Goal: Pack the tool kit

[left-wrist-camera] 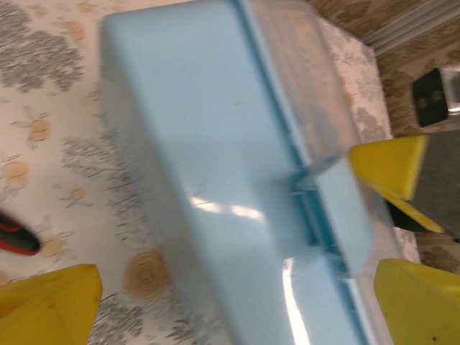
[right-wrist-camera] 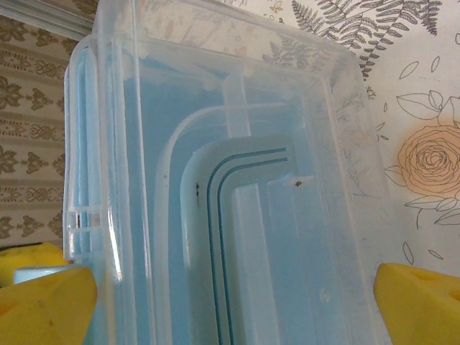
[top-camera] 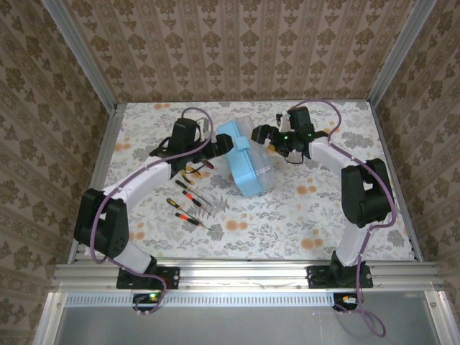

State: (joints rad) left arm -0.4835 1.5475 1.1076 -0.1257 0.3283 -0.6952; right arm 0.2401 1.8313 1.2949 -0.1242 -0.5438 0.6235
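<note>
The translucent light-blue case [top-camera: 244,165] stands tilted on its side mid-table, its darker blue handle facing the right arm. My left gripper [top-camera: 221,144] is open. In the left wrist view its yellow fingertips [left-wrist-camera: 50,305] straddle the case [left-wrist-camera: 215,165], with a gap on the left side. My right gripper [top-camera: 260,135] is open at the case's far right corner. Its yellow fingertips [right-wrist-camera: 424,295] sit on either side of the clear shell [right-wrist-camera: 237,215], and whether they touch it is unclear. Several red-black screwdrivers [top-camera: 190,194] lie on the table to the left; one handle [left-wrist-camera: 16,236] shows.
The table has a floral cloth [top-camera: 309,215] and is fenced by aluminium rails [top-camera: 244,273] and patterned walls. The two arms meet over the case at mid-table. The right gripper's yellow finger [left-wrist-camera: 388,169] shows beyond the case.
</note>
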